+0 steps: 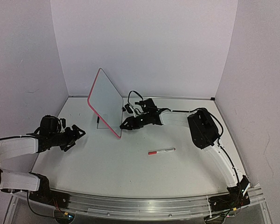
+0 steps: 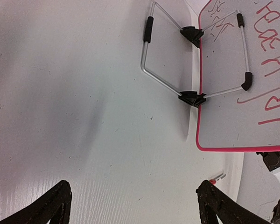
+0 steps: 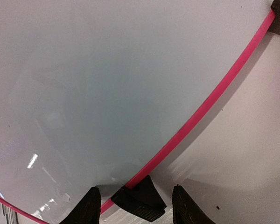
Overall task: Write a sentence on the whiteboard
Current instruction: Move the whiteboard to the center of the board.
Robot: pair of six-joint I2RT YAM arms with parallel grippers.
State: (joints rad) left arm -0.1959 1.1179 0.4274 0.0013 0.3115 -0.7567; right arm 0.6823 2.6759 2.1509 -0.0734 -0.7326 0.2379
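The whiteboard [image 1: 105, 100] stands tilted on its wire stand [image 2: 147, 60] left of the table's middle, toward the back, with a pink rim. Red handwritten words, the sentence [image 2: 273, 60], show on the whiteboard [image 2: 233, 116] in the left wrist view. The face in the right wrist view [image 3: 107, 70] looks blank. My right gripper [image 1: 125, 124] is at the board's lower right corner. Its fingers straddle a black foot [image 3: 141, 201] and the rim, with gaps on both sides of my right gripper [image 3: 138, 207]. My left gripper [image 1: 76, 138] hovers wide open and holds nothing, left of the board; it [image 2: 133, 205] faces bare table.
A red-capped marker [image 1: 161, 151] lies on the table right of centre, in front of the right arm; its tip [image 2: 218, 178] peeks beside my left gripper's right finger. White walls close the table at the back and both sides.
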